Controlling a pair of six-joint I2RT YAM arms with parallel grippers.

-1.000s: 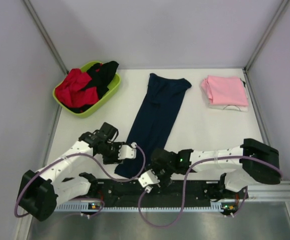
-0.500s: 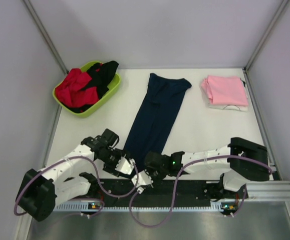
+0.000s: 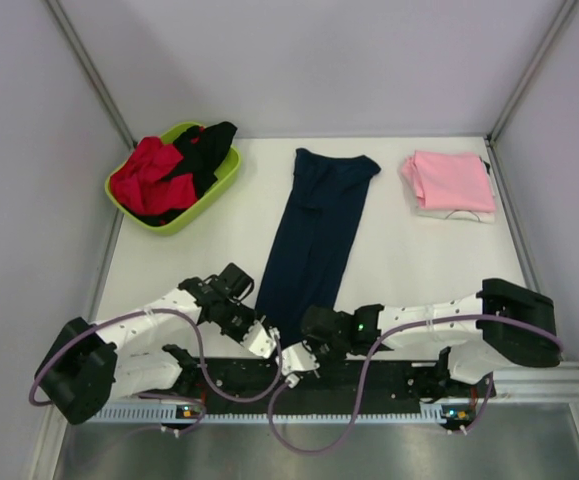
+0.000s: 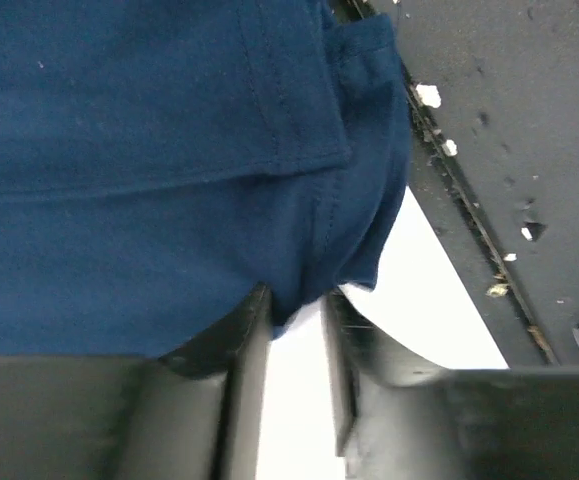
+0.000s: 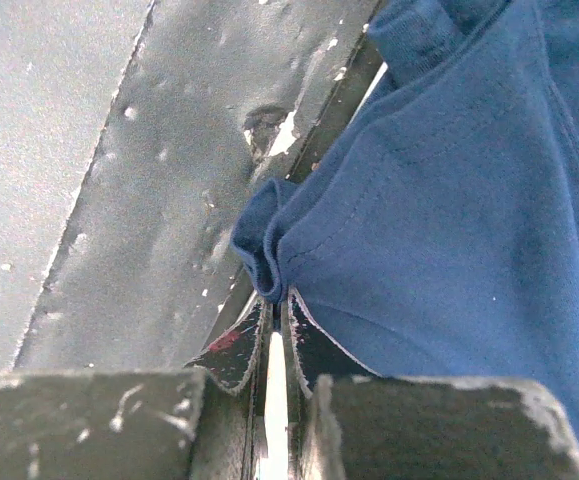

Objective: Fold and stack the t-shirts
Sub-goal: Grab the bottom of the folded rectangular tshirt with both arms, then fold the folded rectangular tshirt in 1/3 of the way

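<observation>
Navy cloth fills most of what I see: the navy t-shirt [image 3: 314, 235] lies folded into a long strip down the middle of the white table [image 3: 409, 260], running from the upper centre of the overhead frame to the lower centre, where both arms meet its near hem. My left gripper [image 3: 262, 340] sits at the hem's left corner. In the left wrist view its fingers [image 4: 244, 340] stand somewhat apart, with bare table showing between them and the tip of the cloth corner dipping into the gap, not clamped. My right gripper [image 3: 294, 360] is at the right corner, over the dark strip along the table's near edge. Its fingers [image 5: 234, 355] are pressed together, pinching a small bunched fold of the hem. At upper right a pink t-shirt [image 3: 451, 180] lies folded. At upper left a lime green basin [image 3: 219, 185] holds a crumpled red t-shirt [image 3: 144, 175] and a black t-shirt [image 3: 204, 150].
</observation>
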